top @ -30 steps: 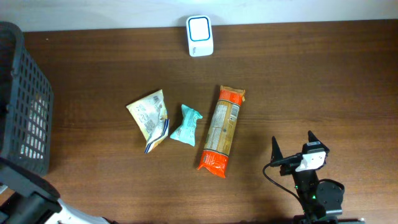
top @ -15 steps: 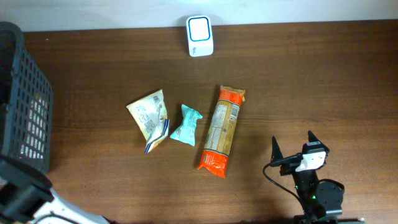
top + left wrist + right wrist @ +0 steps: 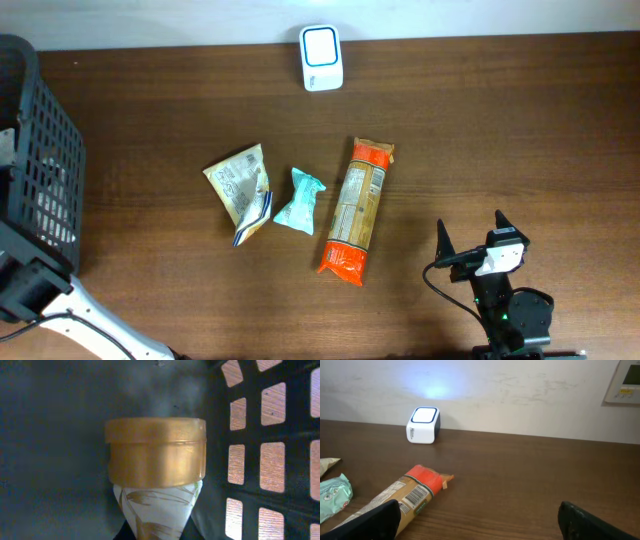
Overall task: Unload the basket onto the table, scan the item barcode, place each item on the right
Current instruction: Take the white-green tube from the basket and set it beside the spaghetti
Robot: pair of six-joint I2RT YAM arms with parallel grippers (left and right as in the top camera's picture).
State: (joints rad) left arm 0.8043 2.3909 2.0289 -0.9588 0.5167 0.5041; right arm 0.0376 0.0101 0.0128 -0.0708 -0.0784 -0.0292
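Observation:
In the left wrist view a cup-like item with a gold lid [image 3: 155, 450] and a white, leaf-patterned body [image 3: 157, 507] sits inside the black mesh basket [image 3: 215, 435]. Its narrow end is pinched by my left gripper [image 3: 157, 536], which is shut on it. Overhead, only the left arm [image 3: 30, 285] shows beside the basket [image 3: 55, 130]. The white scanner [image 3: 321, 58] stands at the table's far edge, also in the right wrist view as the scanner [image 3: 423, 425]. My right gripper [image 3: 470, 226] stands open near the front right edge, holding nothing.
Three packets lie mid-table: a yellowish pouch [image 3: 240, 185], a teal packet [image 3: 300, 200] and a long orange-and-tan pack [image 3: 358, 210], whose barcode [image 3: 415, 494] faces up just ahead of my right gripper [image 3: 480, 520]. A wall runs behind the scanner.
The left arm has shifted at the lower left corner beside the basket. The right arm and the packets on the table have not moved.

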